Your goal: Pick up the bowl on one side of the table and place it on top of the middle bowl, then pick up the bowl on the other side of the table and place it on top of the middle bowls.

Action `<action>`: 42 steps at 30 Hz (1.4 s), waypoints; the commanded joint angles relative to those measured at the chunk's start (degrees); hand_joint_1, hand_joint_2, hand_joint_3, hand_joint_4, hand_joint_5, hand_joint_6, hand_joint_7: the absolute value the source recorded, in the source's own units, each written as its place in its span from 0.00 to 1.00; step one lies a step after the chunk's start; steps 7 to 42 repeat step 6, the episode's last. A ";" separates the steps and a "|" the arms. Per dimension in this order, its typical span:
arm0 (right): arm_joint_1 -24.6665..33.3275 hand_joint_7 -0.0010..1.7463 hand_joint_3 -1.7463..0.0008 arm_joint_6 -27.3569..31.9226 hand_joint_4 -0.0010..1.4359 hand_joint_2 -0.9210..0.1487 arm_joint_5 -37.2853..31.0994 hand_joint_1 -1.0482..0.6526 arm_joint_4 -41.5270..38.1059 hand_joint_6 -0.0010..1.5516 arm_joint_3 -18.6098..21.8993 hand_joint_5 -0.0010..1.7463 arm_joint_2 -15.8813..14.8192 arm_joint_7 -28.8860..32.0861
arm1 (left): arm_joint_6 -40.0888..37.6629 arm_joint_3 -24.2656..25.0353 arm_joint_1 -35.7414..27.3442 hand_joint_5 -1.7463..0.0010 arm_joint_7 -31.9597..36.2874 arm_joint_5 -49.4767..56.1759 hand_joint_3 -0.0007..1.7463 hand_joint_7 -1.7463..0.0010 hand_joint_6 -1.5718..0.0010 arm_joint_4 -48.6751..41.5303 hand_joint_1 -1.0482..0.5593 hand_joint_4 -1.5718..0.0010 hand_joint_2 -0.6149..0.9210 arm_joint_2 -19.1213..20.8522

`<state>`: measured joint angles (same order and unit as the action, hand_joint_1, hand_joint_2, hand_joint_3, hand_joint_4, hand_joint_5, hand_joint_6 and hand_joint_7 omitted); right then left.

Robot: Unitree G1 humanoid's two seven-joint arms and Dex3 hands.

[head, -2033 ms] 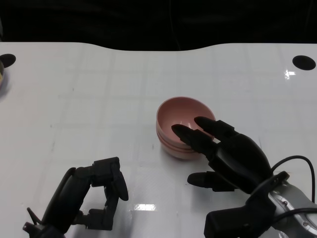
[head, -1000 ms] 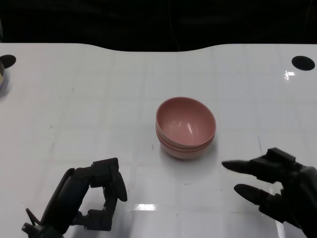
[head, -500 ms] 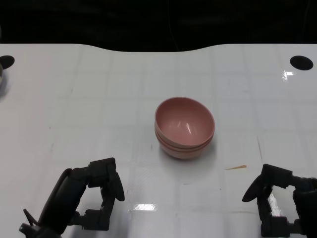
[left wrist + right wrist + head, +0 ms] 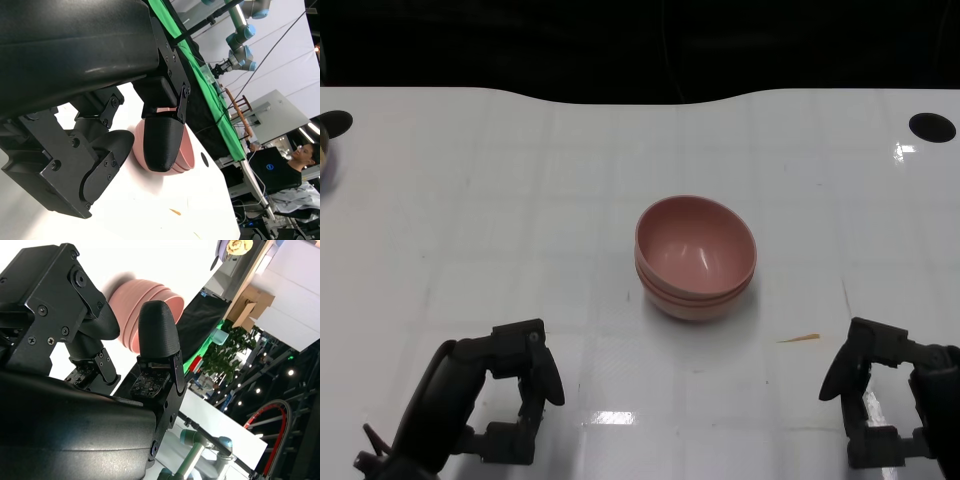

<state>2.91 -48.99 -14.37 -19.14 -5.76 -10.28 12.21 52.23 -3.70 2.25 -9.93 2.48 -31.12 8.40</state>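
A stack of pink bowls [image 4: 695, 256] stands in the middle of the white table [image 4: 520, 200], nested one inside another. The same stack shows past the fingers in the left wrist view as pink bowls [image 4: 186, 156] and in the right wrist view as pink bowls [image 4: 135, 305]. My left hand [image 4: 485, 405] rests low at the front left, fingers curled, holding nothing. My right hand [image 4: 890, 410] is at the front right edge, fingers curled and empty. Both hands are well apart from the stack.
Two dark round holes sit in the table's far corners, one at the right [image 4: 932, 126] and one at the left [image 4: 335, 122]. A small orange scrap [image 4: 802, 339] lies right of the bowls. Part of a dish [image 4: 324, 155] shows at the left edge.
My right hand has let go of the top bowl and drawn back to the front right, curling its fingers. The left hand has barely moved. The bowls stay stacked.
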 commanded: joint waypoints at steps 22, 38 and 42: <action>0.09 0.84 0.00 -1.88 0.69 0.79 -0.73 0.73 -1.08 0.60 1.62 0.97 0.83 -0.65 | 0.89 0.76 -0.10 0.03 0.26 1.22 0.98 0.15 0.41 -0.58 0.62 0.38 0.50 1.23; 0.09 0.84 0.00 -1.88 0.69 0.79 -0.73 0.73 -1.08 0.60 1.62 0.97 0.83 -0.65 | 0.89 0.76 -0.10 0.03 0.26 1.22 0.98 0.15 0.41 -0.58 0.62 0.38 0.50 1.23; 0.09 0.84 0.00 -1.88 0.69 0.79 -0.73 0.73 -1.08 0.60 1.62 0.97 0.83 -0.65 | 0.89 0.76 -0.10 0.03 0.26 1.22 0.98 0.15 0.41 -0.58 0.62 0.38 0.50 1.23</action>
